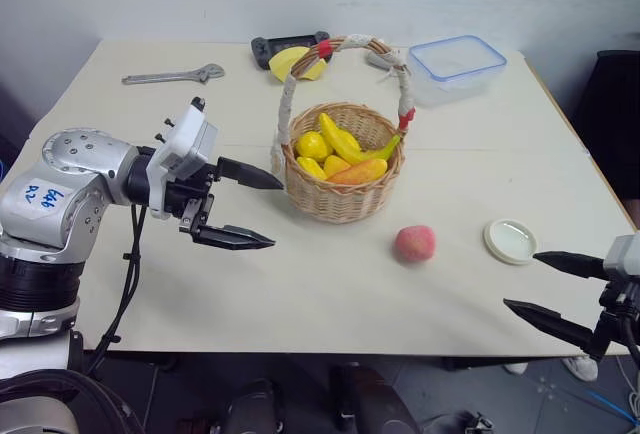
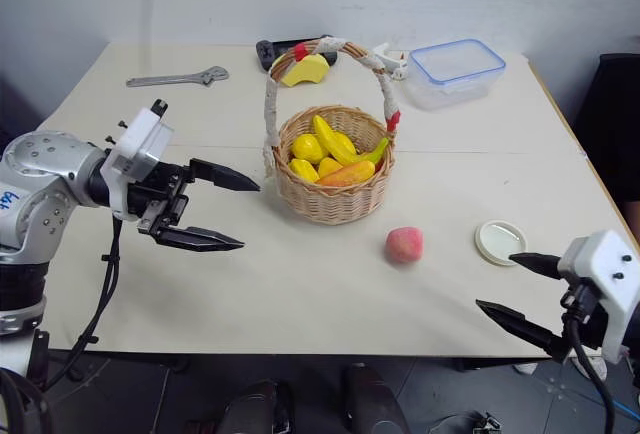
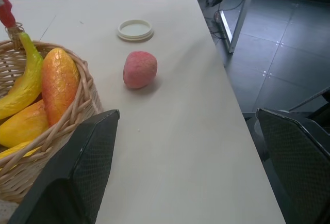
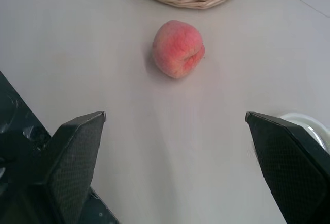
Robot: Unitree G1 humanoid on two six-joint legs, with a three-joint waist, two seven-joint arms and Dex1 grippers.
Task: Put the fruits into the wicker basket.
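Both grippers, left [image 1: 248, 208] and right [image 1: 548, 289], have wide, empty jaws. Peach [image 1: 415, 243] sits on the desk [image 1: 300, 284] beside the wicker basket [image 1: 340, 199]; mango [image 1: 358, 171] lies inside.

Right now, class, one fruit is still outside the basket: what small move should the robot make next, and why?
Probably bring the right gripper forward over the peach. The peach lies on the table between the basket and the white lid, while the mango already sits inside. That gripper is open and faces the peach.
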